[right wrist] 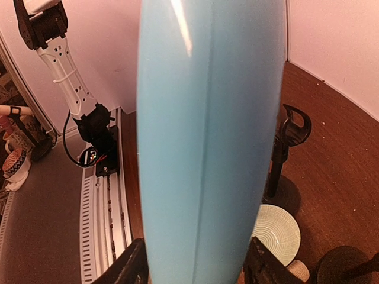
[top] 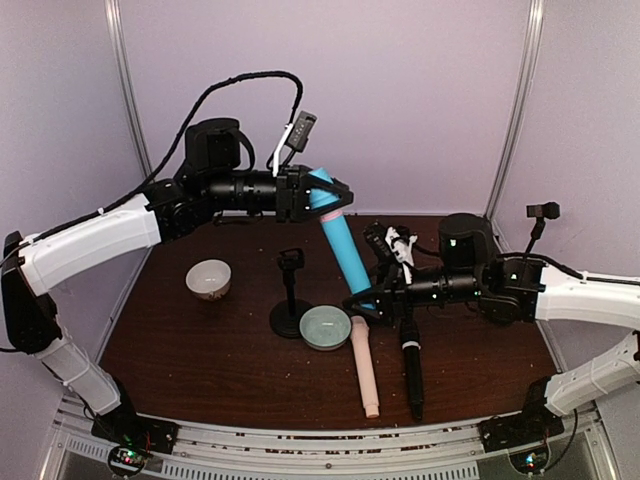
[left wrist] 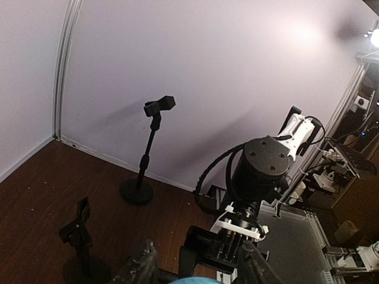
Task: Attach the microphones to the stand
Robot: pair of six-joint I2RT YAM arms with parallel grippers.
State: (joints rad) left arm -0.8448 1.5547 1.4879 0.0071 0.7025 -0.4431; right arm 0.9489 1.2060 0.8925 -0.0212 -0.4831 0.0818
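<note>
Here the light blue microphone (top: 343,250) slants in mid-air, upper end clamped in the left pincer (top: 335,196), lower end between the open fingers of the right pincer (top: 362,304), with the pink microphone (top: 366,365) and black microphone (top: 412,372) lying just below the latter.

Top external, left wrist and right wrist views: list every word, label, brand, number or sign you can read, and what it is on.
No text can be read in any view.
The light blue microphone, pink microphone, black microphone, white bowl and green bowl show no print.
The shelf clutter at the right edge of the left wrist view is too blurred to tell.
</note>
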